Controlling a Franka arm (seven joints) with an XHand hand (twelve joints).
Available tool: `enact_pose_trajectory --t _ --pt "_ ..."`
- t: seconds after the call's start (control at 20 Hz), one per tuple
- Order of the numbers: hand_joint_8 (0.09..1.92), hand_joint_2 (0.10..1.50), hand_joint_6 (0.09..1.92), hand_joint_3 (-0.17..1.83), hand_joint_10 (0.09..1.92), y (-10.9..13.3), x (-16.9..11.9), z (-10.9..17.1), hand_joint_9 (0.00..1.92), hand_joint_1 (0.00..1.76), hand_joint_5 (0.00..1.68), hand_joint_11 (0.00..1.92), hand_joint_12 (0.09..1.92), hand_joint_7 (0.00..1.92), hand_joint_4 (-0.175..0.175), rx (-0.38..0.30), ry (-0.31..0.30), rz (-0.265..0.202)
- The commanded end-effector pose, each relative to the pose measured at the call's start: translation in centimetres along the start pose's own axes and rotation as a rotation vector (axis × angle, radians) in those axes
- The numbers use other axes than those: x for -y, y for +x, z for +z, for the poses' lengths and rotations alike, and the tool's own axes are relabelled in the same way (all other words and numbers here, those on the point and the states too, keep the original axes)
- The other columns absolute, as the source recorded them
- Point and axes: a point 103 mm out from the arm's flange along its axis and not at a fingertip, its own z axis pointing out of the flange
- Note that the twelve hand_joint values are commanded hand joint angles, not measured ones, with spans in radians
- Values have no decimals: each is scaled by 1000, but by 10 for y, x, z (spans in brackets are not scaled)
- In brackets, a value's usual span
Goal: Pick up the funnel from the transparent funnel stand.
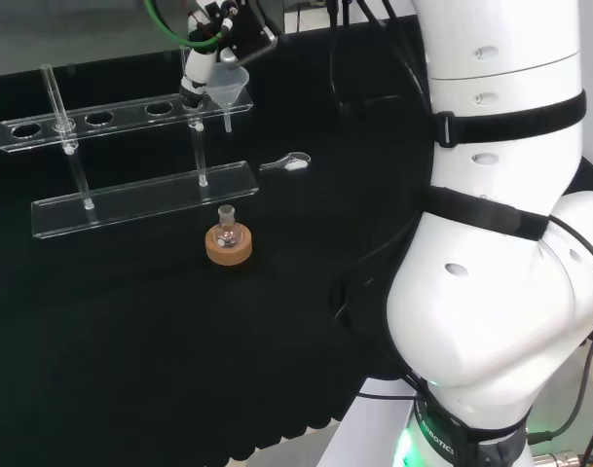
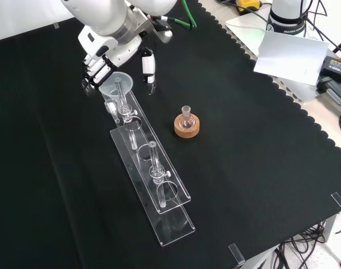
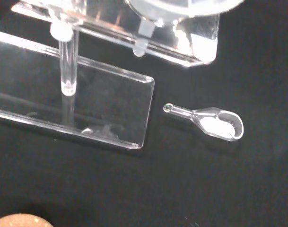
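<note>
Head view: the funnel (image 1: 228, 89) sits in the end hole of the transparent funnel stand (image 1: 145, 199), at the right end of its upper rail, stem hanging below. The hand (image 1: 201, 70) is at the funnel's left rim, fingers still open; a small round flask on a cork ring (image 1: 229, 241) stands nearer the camera, and a clear scoop (image 1: 286, 164) lies right of the stand's base. Front view: the hand (image 2: 103, 56) sits at the far end of the stand (image 2: 150, 174), fingers spread apart on either side of the funnel (image 2: 116, 85), not yet pinching it. Wrist view: funnel stem (image 3: 143, 35) pokes through the rail, scoop (image 3: 214, 123) on the cloth beyond. Judgement: grasp stage, funnel still seated. Lift straight up until the stem clears the hole; any sideways drag would likely tip the light stand.
</note>
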Motion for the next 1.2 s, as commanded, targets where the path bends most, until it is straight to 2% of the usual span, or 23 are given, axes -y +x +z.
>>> enact_pose_trajectory --t 0.05,0.4,0.45,0.65,0.85,0.95,1.0,1.2 --pt "482 677 87 278 711 -20 -6 21 204 602 94 179 1395 0 -37 -8 41 -4" --pt "472 680 87 282 711 -21 -7 23 193 592 99 168 1397 0 -37 -7 37 -4" --pt "471 681 87 282 711 -7 -7 17 193 591 99 168 1397 0 -37 6 42 5" --pt "471 683 87 284 715 -1 -7 14 199 588 105 166 1399 0 -36 8 50 8" --pt "507 683 87 291 715 -3 -7 16 246 585 126 168 1403 0 -38 2 53 5" --pt "528 685 87 295 712 -12 -7 21 269 585 136 170 1403 1 -39 -6 56 4" --pt "534 686 87 297 711 -6 -8 19 277 584 141 171 1404 2 -40 16 61 14" --pt "557 688 87 303 699 -3 -9 18 291 582 152 175 1402 0 -41 7 55 12"
